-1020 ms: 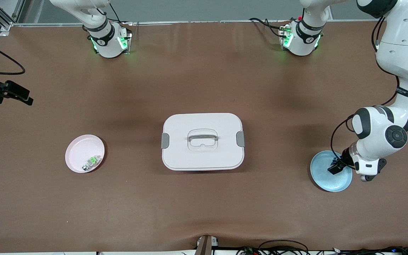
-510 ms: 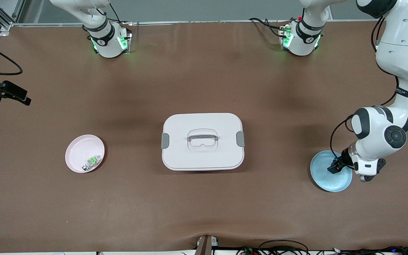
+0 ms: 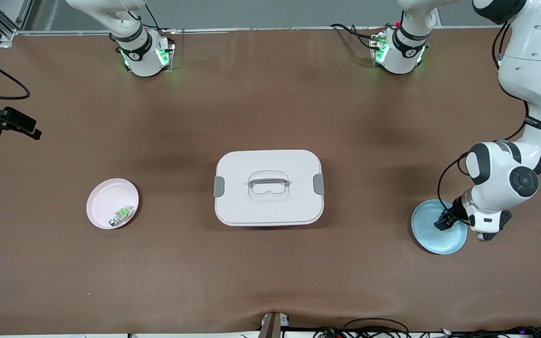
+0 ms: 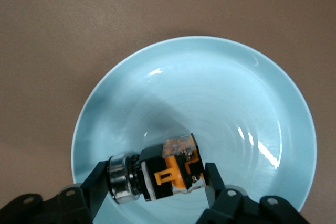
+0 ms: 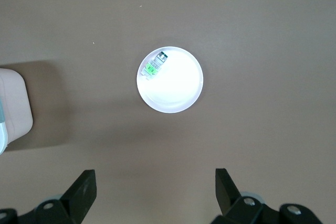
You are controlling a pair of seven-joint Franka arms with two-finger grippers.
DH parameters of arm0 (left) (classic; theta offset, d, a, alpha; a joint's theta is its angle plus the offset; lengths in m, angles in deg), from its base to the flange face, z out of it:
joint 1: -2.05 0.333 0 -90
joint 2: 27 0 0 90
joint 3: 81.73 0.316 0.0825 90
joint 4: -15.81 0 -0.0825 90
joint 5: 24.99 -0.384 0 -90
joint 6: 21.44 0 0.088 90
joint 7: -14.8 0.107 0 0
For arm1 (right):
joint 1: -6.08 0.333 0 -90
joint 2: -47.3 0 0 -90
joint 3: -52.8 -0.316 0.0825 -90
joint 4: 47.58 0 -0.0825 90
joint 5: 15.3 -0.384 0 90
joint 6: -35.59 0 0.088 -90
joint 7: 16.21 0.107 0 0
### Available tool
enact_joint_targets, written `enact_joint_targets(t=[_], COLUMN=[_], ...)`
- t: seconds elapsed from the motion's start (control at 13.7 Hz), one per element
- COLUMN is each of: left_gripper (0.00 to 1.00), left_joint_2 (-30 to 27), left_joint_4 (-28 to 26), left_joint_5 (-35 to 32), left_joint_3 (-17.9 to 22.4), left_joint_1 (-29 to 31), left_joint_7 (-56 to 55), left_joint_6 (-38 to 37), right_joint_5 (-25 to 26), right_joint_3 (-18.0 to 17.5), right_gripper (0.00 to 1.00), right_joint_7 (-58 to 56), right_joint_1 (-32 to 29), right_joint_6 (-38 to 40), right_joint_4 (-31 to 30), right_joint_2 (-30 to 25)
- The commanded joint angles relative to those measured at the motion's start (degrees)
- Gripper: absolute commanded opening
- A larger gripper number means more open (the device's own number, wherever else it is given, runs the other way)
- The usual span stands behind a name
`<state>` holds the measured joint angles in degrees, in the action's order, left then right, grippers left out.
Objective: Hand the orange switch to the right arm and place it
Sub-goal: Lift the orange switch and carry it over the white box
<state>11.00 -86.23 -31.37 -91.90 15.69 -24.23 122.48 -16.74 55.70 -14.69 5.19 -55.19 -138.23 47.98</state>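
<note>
The orange switch (image 4: 168,171), a small black block with orange markings and a metal ring at one end, lies between the fingers of my left gripper (image 4: 156,177). The jaws press on both of its ends, low over the light blue plate (image 4: 210,87). In the front view the left gripper (image 3: 443,222) is over that plate (image 3: 444,244) at the left arm's end of the table. The switch itself is hidden there. My right gripper (image 5: 155,182) is open and empty, held high at the right arm's end (image 3: 33,133).
A pink plate (image 3: 106,197) holds a green-and-clear small part (image 3: 122,214) at the right arm's end; both show in the right wrist view, plate (image 5: 178,85) and part (image 5: 156,64). A white lidded box (image 3: 269,188) with a handle stands mid-table.
The left gripper has shifted very slightly over the blue plate. The right gripper has drifted a little toward the table's edge. Nothing else moved.
</note>
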Motion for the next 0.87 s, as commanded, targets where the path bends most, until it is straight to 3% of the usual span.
enact_joint_targets(t=[0.0,0.36,0.8], left_gripper=[0.00,0.00,0.00], left_joint_2=[-1.7,-6.9,-8.3], left_joint_4=[0.3,1.4,10.4], left_joint_5=[-1.0,-0.2,-0.1], left_joint_3=[-0.7,-6.8,-20.1], left_joint_1=[-0.5,-0.6,-0.8], left_joint_7=[-2.9,-7.1,-22.9], left_joint_6=[-2.0,-9.6,-22.0], right_joint_5=[-0.8,-0.8,-1.0], right_joint_3=[-0.4,-0.4,-0.4], right_gripper=[1.00,1.00,1.00], right_joint_7=[0.1,0.1,0.1], right_joint_1=[-0.1,-0.1,-0.3], right_joint_6=[0.4,0.4,0.3], right_joint_4=[-0.4,-0.4,-0.4], right_joint_2=[-0.6,-0.8,-0.6])
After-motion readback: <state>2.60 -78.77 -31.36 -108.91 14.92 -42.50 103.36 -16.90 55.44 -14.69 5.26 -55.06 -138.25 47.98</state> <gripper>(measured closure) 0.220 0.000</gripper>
